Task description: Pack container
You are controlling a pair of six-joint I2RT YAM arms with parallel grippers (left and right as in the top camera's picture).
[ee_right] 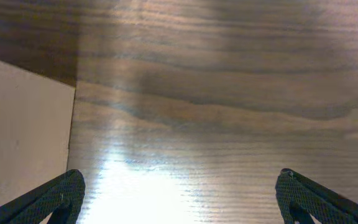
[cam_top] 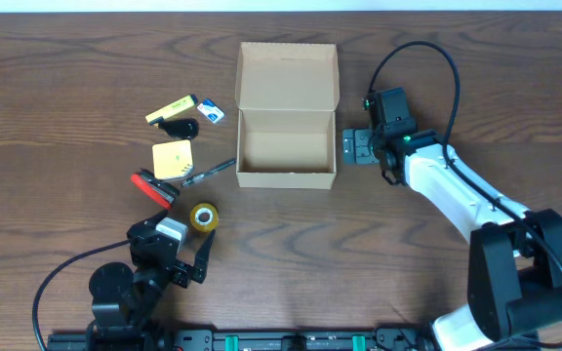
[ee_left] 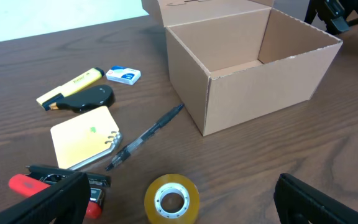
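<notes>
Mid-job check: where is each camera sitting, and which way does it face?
Overhead: above the table, straight down; open box, left gripper, right gripper.
Left wrist: low, facing across the tape roll toward the box; own fingers at bottom corners.
Right wrist: close over the table beside the box's wall; own fingers at bottom corners.
Shared: overhead and left wrist both show box and tape roll.

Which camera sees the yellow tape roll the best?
The left wrist view. The tape roll lies close and large there, its pale core and hole plain to see. The overhead view shows it whole but tiny. The right wrist view misses it, showing only the table and a side of the container.
</notes>
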